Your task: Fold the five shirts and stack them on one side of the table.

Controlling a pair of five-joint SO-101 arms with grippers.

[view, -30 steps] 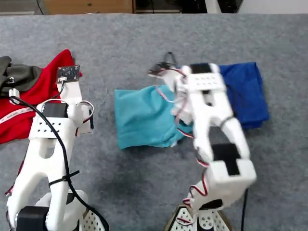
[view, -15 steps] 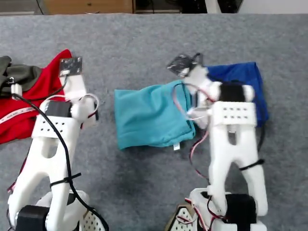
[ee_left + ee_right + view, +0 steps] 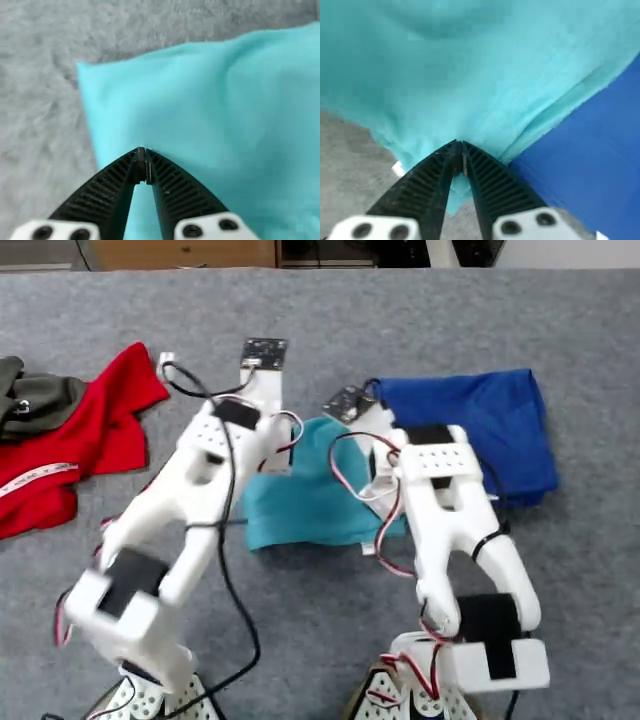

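The left arm (image 3: 190,490) stretches on a long slant from its base near the table's (image 3: 330,330) front edge toward the middle. It ends over the left part of the teal shirt (image 3: 320,505), which lies crumpled and roughly rectangular near the table's centre. The left gripper (image 3: 141,161) points down at the cloth close to one of its corners, fingers pressed together with the tips on the fabric. Whether any cloth is caught between them cannot be told. The right arm (image 3: 450,510) rises from its base at the front edge and bends forward over the teal shirt's right side. The right gripper (image 3: 459,155) is closed too, and here the teal folds gather toward its tips, which rest on that edge just where it meets the blue shirt (image 3: 500,430). The blue one lies folded toward the right edge, touching the teal. A red shirt (image 3: 90,435) sprawls unfolded at the left edge, with a dark olive garment (image 3: 35,400) against its far side.
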